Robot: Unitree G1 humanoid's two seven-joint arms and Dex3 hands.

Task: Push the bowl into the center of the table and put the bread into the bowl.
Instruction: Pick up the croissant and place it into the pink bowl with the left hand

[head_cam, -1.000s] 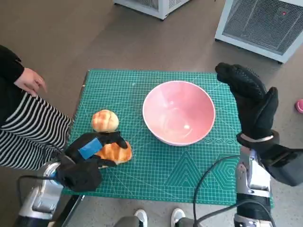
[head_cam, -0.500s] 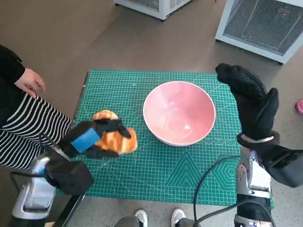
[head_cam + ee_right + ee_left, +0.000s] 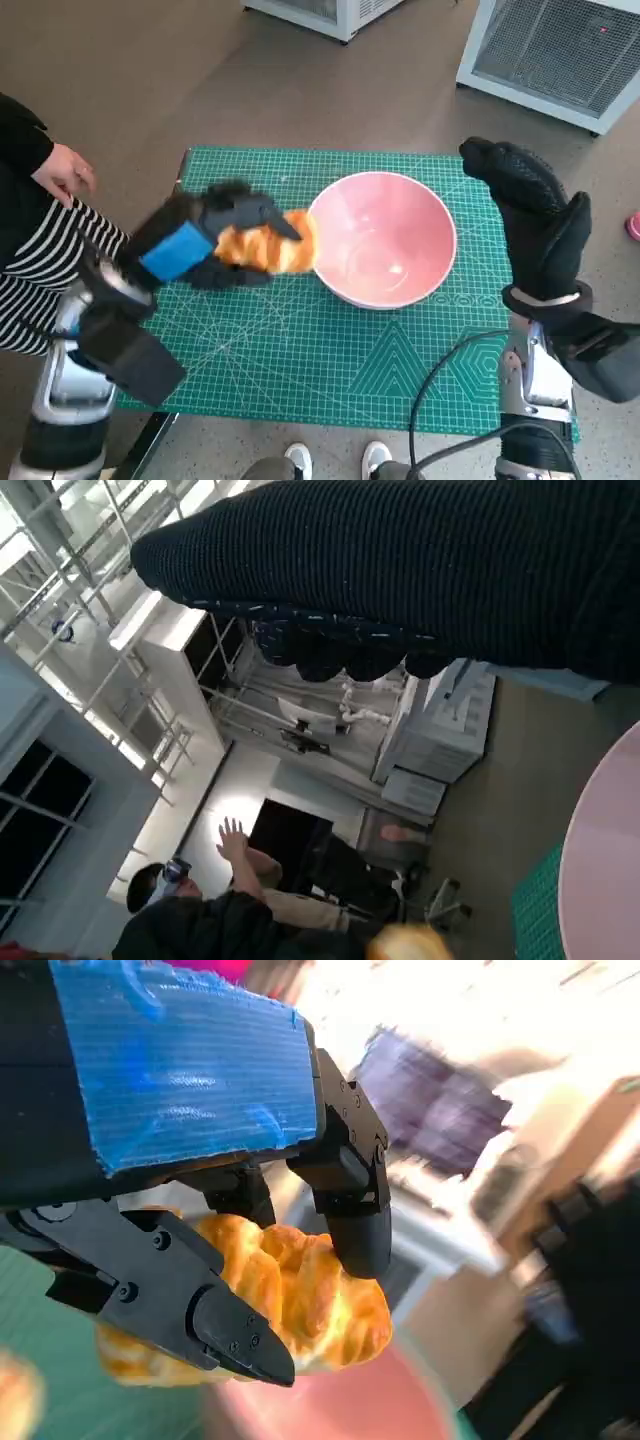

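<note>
Just off the left hand's (image 3: 205, 243) fingertips sits the pink bowl (image 3: 382, 238), and the bread (image 3: 272, 250) that hand carries is right at the bowl's near rim, its far end about level with the edge. From the camera behind the hand, the black fingers (image 3: 350, 1195) wrap over the top of the golden, ridged bread (image 3: 300, 1300) while another dark finger presses it from underneath, so the grip is firm and closed on it. That picture is blurred by motion, and only a pink smear of the bowl shows beyond the bread.

Under and behind the left hand lies the green mat (image 3: 300, 340), which covers the table. I cannot find the second bun in the head view; the hand and forearm cover that part of the mat. A faint orange blob at the edge of the right wrist view may be a bun, but it is too soft to tell.

On the far side of the bowl from the left hand, the right hand (image 3: 535, 225) stands upright in its glove, fingers straight and together, holding nothing, close beside the bowl's rim but apart from it.

Beside the left forearm, off the mat's edge, a person (image 3: 45, 215) in a striped garment sits with a hand lowered. Beyond the right hand stands a white cabinet (image 3: 555, 50) on the floor.
</note>
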